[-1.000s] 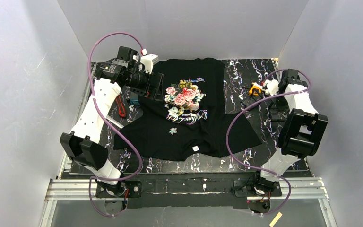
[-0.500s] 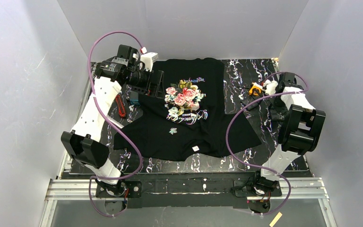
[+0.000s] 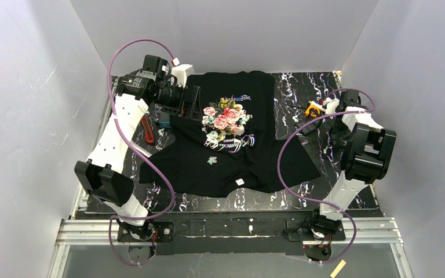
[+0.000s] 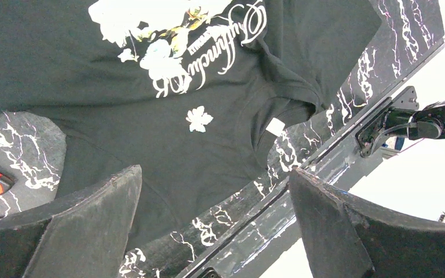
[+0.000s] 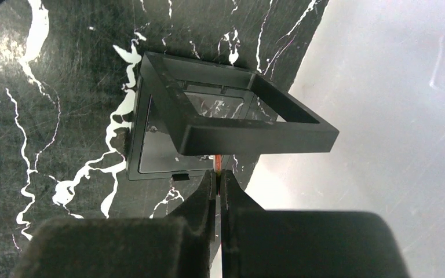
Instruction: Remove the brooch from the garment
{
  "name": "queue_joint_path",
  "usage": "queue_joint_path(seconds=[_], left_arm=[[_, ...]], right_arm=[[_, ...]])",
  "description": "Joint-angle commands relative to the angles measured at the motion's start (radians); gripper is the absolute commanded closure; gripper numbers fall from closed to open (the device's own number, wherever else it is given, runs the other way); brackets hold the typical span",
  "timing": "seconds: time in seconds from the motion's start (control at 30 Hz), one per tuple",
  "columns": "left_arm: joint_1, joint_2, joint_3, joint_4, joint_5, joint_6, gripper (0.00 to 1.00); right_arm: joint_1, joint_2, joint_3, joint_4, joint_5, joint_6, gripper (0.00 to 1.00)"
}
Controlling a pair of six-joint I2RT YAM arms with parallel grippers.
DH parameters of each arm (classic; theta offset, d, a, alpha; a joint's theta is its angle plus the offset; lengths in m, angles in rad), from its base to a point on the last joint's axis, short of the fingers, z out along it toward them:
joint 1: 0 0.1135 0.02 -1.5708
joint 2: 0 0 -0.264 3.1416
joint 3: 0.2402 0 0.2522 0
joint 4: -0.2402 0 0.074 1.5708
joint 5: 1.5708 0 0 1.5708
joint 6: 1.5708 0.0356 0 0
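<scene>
The black T-shirt (image 3: 237,145) with a pink rose print lies flat mid-table, its white neck label (image 3: 239,182) toward the near edge. The brooch (image 3: 211,160), a small white-teal flower, sits on the shirt below the lettering. It also shows in the left wrist view (image 4: 199,119). My left gripper (image 3: 192,104) is open and empty above the shirt's left side. My right gripper (image 5: 218,174) is shut at the far right of the table, over a small open black box (image 5: 232,124). A thin orange sliver shows at its tips.
A red-handled tool (image 3: 146,128) and a blue item (image 3: 165,123) lie left of the shirt. An orange object (image 3: 312,109) sits beside the right wrist. Purple cables loop over both arms. Grey walls enclose the table (image 3: 290,92) on three sides.
The right arm's elbow and wrist have shifted slightly to the left. The left gripper is in about the same place. The shirt and brooch have not moved.
</scene>
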Motion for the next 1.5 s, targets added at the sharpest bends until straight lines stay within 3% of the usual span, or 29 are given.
queue_joint_path(seconds=[0.0, 0.23, 0.73, 1.1, 1.3, 1.4, 1.47], left_arm=[[0.006, -0.01, -0.012, -0.008, 0.036, -0.01, 0.02], [0.008, 0.0, -0.005, -0.008, 0.046, -0.018, 0.02], [0.008, -0.008, -0.036, -0.008, 0.071, -0.006, 0.02], [0.008, -0.157, -0.217, 0.087, 0.055, 0.075, 0.02], [0.008, -0.311, -0.364, 0.179, 0.003, 0.111, 0.02], [0.009, -0.356, -0.412, 0.179, 0.005, 0.154, 0.02], [0.007, -0.377, -0.446, 0.172, 0.023, 0.185, 0.02]], right_arm=[[0.006, 0.0, -0.011, 0.057, 0.004, 0.029, 0.99], [0.015, -0.003, 0.004, 0.008, -0.049, 0.027, 0.72], [0.023, -0.035, 0.022, -0.055, -0.14, 0.044, 0.57], [0.079, -0.136, 0.073, -0.175, -0.266, 0.063, 0.48], [0.199, -0.247, 0.098, -0.239, -0.331, 0.065, 0.33], [0.25, -0.279, 0.143, -0.302, -0.369, 0.077, 0.21], [0.3, -0.291, 0.174, -0.343, -0.429, 0.094, 0.03]])
